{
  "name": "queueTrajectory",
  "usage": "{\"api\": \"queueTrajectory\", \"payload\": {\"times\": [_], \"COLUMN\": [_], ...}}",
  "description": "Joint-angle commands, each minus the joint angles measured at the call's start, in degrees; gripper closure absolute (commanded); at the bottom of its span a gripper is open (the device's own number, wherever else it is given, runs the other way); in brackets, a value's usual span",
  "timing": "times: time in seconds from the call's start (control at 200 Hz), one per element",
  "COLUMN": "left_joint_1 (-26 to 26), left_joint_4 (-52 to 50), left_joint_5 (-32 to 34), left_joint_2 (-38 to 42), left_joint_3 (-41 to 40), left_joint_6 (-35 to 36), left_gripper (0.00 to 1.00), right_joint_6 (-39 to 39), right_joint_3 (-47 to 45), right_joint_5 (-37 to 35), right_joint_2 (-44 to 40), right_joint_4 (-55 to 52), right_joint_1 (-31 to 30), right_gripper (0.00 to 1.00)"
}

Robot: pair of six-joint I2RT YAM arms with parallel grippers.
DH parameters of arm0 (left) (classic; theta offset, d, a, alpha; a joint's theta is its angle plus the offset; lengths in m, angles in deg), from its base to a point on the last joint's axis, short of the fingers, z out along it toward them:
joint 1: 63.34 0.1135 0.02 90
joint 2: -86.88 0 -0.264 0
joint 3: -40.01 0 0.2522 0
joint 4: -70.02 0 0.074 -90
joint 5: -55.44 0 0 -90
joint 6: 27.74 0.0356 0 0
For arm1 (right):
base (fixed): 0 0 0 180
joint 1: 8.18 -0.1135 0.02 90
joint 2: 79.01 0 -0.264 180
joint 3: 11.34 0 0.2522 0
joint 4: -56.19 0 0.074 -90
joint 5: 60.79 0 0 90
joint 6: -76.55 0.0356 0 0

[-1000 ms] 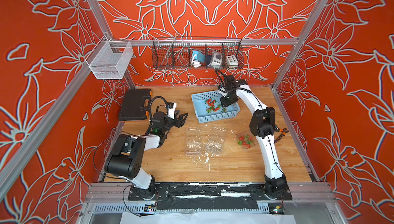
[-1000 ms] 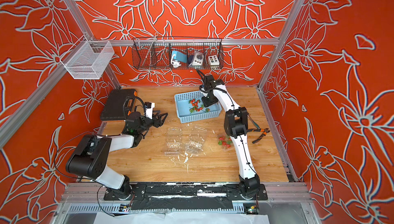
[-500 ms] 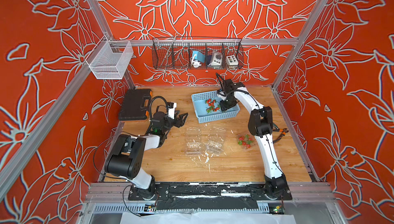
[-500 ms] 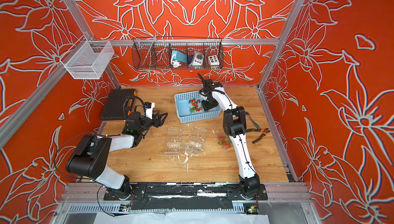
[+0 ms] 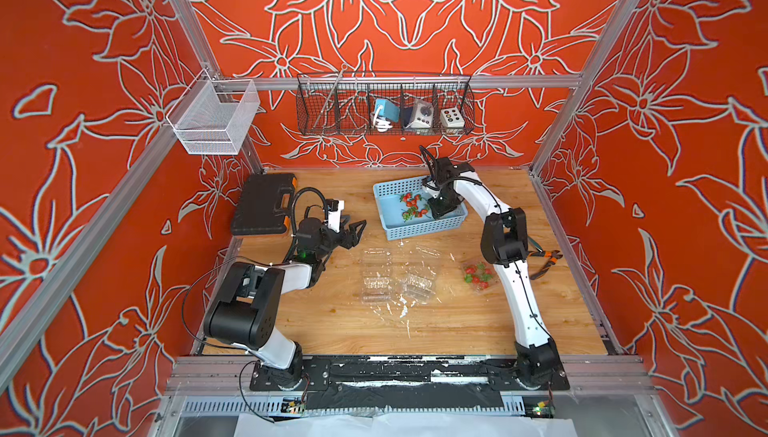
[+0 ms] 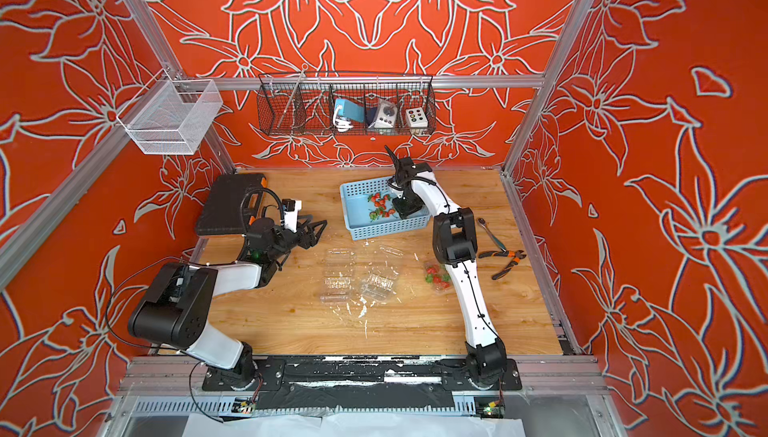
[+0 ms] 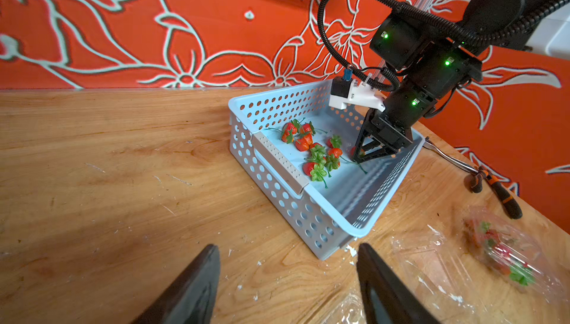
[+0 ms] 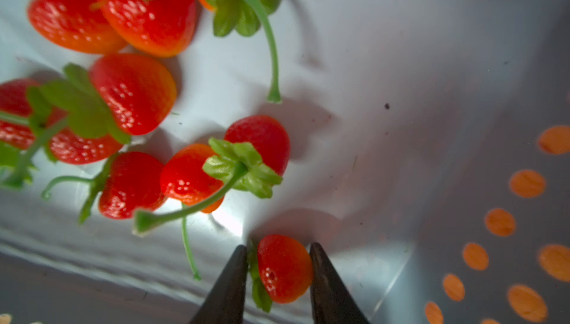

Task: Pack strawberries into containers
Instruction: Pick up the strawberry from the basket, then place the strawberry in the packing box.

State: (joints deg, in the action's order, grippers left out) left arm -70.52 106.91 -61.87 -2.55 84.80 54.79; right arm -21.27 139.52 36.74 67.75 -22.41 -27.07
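Over the wooden desk [image 5: 353,331], I see the blue basket [image 5: 419,229] at twelve o'clock. Inside it my right pincer [image 8: 277,247] pinches one strawberry [image 8: 283,270], with the other strawberries [image 5: 411,206] at its nine. My left pincer [image 7: 287,246] hovers spread at nine o'clock, and the clear containers [image 5: 376,277] lie mid-desk.

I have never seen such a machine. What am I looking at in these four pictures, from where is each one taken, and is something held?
These are two robot arms fixed at the edge of a wooden table, each ending in a two-finger pincer. Two pictures look down from above on the whole scene; the other two come from cameras on the arms' wrists. On the table stand a blue basket of strawberries, clear plastic containers, one already holding berries, a black tool case and pliers. The right pincer reaches into the basket, its fingers against one strawberry. The left pincer hovers open, holding nothing.
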Motion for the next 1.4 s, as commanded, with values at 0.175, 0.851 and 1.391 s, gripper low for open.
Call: {"api": "queueTrajectory", "payload": {"times": [0.175,0.851,1.391], "left_joint_1": [-0.29,-0.29,-0.55], "left_joint_4": [1.22,1.66,1.73], "left_joint_5": [-0.64,-0.74,-0.6], "left_joint_2": [0.74,1.04,1.06], "left_joint_3": [0.67,0.44,0.35], "left_joint_6": [0.7,0.43,0.43], "left_gripper": [0.3,0.3,0.3], "right_joint_6": [0.6,1.11,8.18], "right_joint_3": [1.93,-10.24,-49.64], "right_joint_5": [0.08,0.58,6.23], "right_joint_2": [-0.8,-16.69,-44.46], "right_joint_4": [0.4,5.45,21.7], "right_joint_1": [0.15,-0.66,-15.0], "right_gripper": [0.74,0.77,0.75]}}
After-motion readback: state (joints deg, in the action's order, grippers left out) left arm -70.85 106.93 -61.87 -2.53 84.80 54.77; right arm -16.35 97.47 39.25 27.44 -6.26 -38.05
